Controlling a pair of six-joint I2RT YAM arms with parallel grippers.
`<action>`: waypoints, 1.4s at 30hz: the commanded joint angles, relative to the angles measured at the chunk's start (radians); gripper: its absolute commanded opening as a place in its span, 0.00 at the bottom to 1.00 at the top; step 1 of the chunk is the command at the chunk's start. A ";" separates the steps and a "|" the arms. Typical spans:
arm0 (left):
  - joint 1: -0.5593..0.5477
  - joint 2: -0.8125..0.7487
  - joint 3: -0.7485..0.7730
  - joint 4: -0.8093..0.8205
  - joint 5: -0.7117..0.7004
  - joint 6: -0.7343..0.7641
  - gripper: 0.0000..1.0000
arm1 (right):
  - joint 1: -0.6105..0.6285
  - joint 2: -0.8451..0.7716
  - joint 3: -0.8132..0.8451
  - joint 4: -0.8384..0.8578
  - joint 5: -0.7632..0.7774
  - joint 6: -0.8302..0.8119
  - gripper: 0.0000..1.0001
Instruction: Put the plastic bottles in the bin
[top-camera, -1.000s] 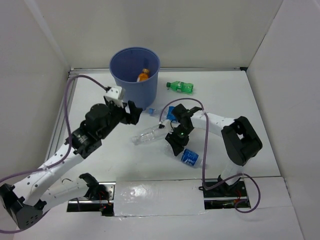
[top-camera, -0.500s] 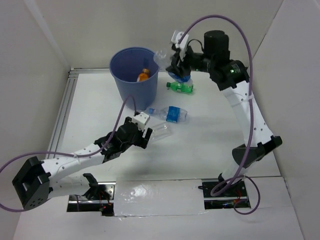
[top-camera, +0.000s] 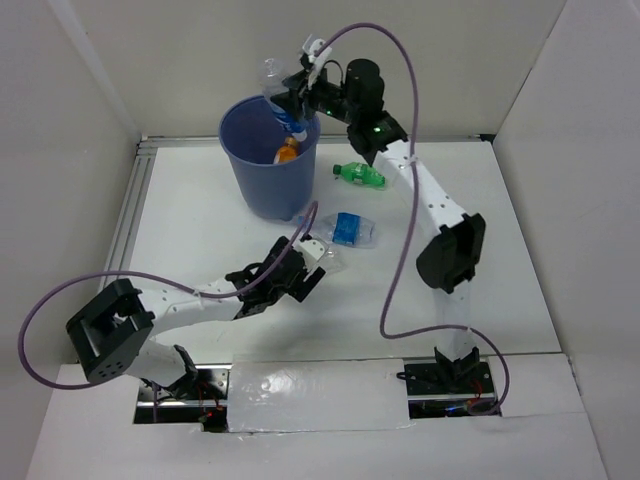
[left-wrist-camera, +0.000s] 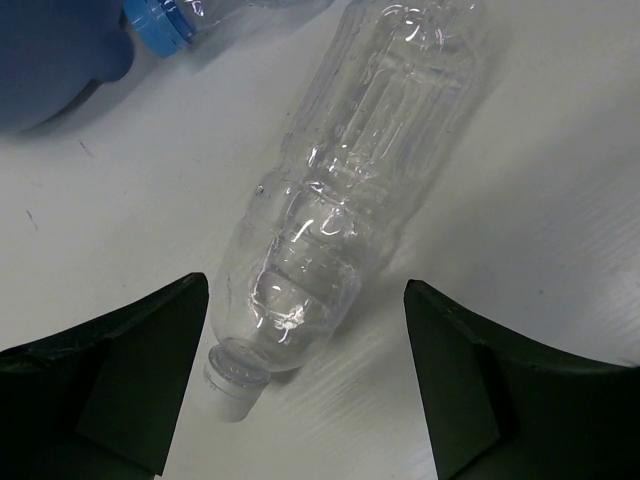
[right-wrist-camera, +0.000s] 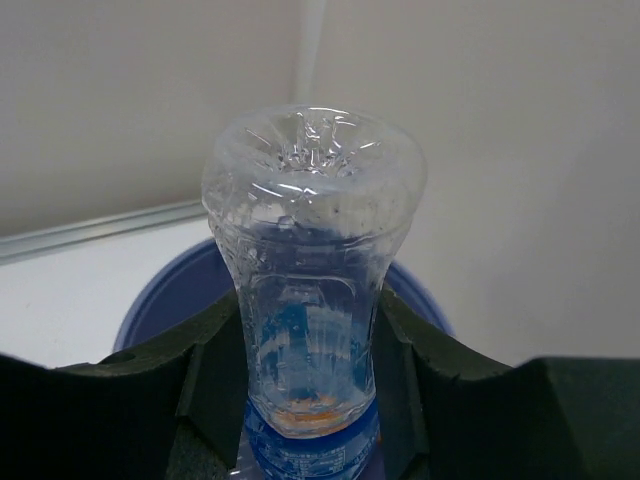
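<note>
Moved left since half a second ago, my right claw (top-camera: 292, 100) now grips a blue-labelled bottle (right-wrist-camera: 308, 250) above the far-left bin (top-camera: 245, 170), where an orange bottle (top-camera: 287, 153) lies. My left claw (left-wrist-camera: 305, 330), jaws wide apart, straddles a plain clear bottle (left-wrist-camera: 350, 200) lying on the bench (top-camera: 480, 250). A green bottle (top-camera: 360, 175) lies right of the bin, a second labelled bottle (top-camera: 352, 229) nearer.

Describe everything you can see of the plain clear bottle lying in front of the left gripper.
The clear bottle is small, unlabelled, see-through plastic, with a ribbed, slightly dented body and a white cap. It looks empty. It lies on its side on the white table, cap end toward the left gripper, whose jaws stand open on either side of its capped end. One finger is very near it; whether they touch cannot be told. Nothing lifts it.
</note>
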 joint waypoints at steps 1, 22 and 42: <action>-0.005 0.066 0.051 0.082 -0.067 0.046 0.92 | 0.008 0.083 0.175 0.085 0.031 0.121 0.50; -0.014 -0.127 0.231 -0.062 0.143 -0.020 0.00 | -0.456 -0.281 -0.423 -0.505 -0.196 -0.088 0.32; 0.443 0.081 0.734 0.179 -0.047 -0.383 0.00 | -0.347 -0.228 -0.759 -0.564 -0.121 -0.222 0.98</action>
